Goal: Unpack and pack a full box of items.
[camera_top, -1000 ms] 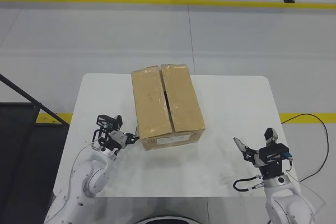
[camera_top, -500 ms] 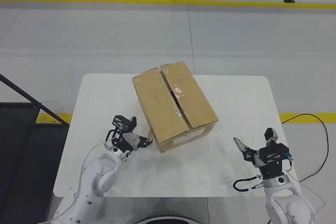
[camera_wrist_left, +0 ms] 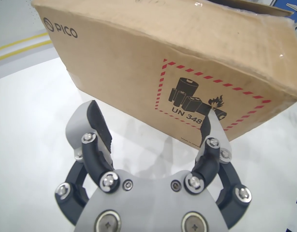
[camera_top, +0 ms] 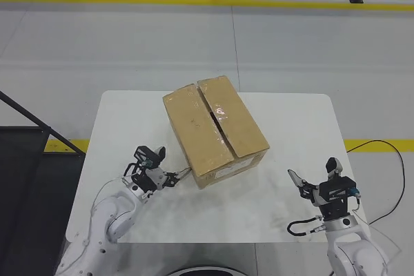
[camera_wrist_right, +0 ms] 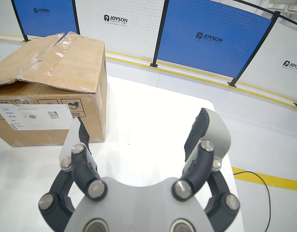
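While the fingers [camera_wrist_left: 100, 121] of the left gripper [camera_wrist_left: 152, 112] stand wide apart with nothing between them, one tip sits just beside the lower corner of the cardboard box [camera_wrist_left: 162, 49]; I cannot tell whether they touch. This gripper faces the box side that carries a red-dashed marking [camera_wrist_left: 206, 102].

The right gripper [camera_wrist_right: 141, 115] also has its fingers [camera_wrist_right: 194, 131] spread and empty. It hangs over the table's near right corner, well apart from the box.

The box [camera_top: 214, 127] rests mid-table, turned at an angle to the edges of the white table [camera_top: 290, 124]. Its top flaps are down, and the centre seam gapes slightly. A white label [camera_wrist_right: 32, 119] is on the side towards the right gripper.
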Tool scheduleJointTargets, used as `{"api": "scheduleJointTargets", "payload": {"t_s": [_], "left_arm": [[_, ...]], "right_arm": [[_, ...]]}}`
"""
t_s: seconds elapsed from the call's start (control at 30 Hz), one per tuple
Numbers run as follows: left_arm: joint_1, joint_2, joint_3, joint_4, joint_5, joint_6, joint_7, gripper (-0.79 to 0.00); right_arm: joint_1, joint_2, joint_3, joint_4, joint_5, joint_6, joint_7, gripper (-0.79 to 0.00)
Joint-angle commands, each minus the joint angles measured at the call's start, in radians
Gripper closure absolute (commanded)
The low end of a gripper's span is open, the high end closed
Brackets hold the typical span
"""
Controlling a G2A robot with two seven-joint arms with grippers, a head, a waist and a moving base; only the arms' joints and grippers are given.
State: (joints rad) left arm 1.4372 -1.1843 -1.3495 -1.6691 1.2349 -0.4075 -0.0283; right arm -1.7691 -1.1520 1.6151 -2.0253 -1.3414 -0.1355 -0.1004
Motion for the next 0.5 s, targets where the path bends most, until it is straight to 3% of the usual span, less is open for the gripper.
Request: {"api": "scheduleJointTargets", "payload": {"t_s": [0.0,0.47], "left_arm": [[-0.002,0.000,0.009,-0.002,0.010,0.000,-0.005,-0.785],[-0.027,-0.014,0.093,-0.002,0.014,0.059,-0.019,-0.785]], "right_arm": [[0.000,0.000,0.000,0.000,0.000,0.000,0.000,-0.785],[0.000,0.000,0.000,0.000,0.000,0.000,0.000,-0.785]]}}
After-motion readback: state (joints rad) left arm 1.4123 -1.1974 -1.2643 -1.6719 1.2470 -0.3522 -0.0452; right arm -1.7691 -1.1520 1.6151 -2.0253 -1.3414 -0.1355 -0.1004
